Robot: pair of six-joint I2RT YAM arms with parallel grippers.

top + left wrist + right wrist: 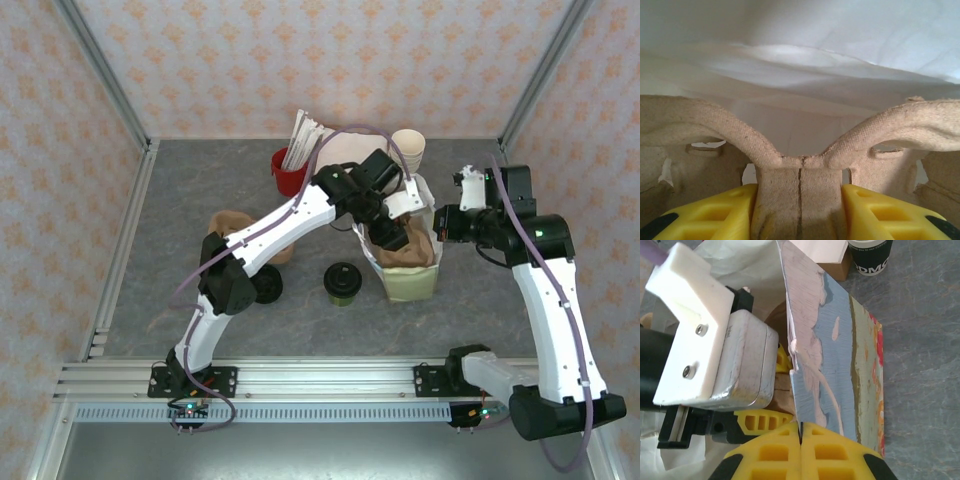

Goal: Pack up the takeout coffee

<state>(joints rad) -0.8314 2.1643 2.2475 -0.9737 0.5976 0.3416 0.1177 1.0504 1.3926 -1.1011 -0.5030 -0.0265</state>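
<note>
We are seeing one takeout coffee (342, 283) standing upright on the grey table (450, 330), just left of the one paper bag (410, 285) and not touching it. Our left gripper (800, 212) is reaching into that bag, its jaws clamping the middle ridge of one pulp cup carrier (705, 120). Our right gripper (801, 437) is pinching the bag's rim, jaws closed on it. One black disc (266, 285) is lying left of the coffee, beside the left arm. One red tub (285, 175) and one stack of cream cups (408, 150) are standing behind.
</note>
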